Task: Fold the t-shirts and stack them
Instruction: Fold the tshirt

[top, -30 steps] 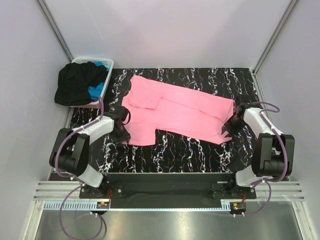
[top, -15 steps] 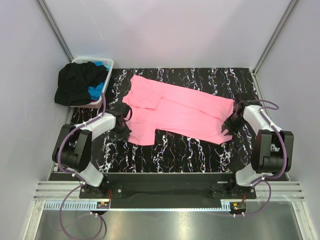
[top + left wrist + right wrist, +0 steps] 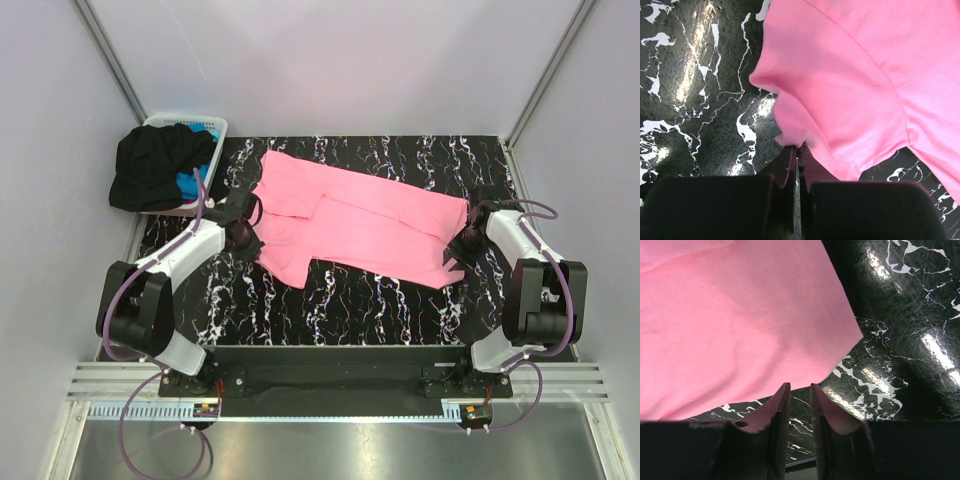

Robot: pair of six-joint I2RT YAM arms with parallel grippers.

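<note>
The bright pink t-shirt (image 3: pixel 355 222) lies spread across the middle of the black marbled table (image 3: pixel 380 300). My left gripper (image 3: pixel 248 236) is at its left edge, shut on a bunched bit of pink cloth (image 3: pixel 790 135) at the fingertips (image 3: pixel 798 146). My right gripper (image 3: pixel 458 250) is at the shirt's right end. Its jaws stand a narrow gap apart with only table between them (image 3: pixel 799 386), and the pink hem (image 3: pixel 840 340) lies just beyond the tips. The black t-shirt (image 3: pixel 152 170) and the blue t-shirt (image 3: pixel 192 182) are heaped in the basket.
The white slotted basket (image 3: pixel 216 126) stands at the table's far left corner, the black shirt spilling over its left side. Grey walls close in the back and both sides. The table's near strip in front of the pink shirt is bare marble.
My left gripper has moved away from the near edge, pulling the pink shirt's left edge with it. My right gripper stayed at the shirt's right end.
</note>
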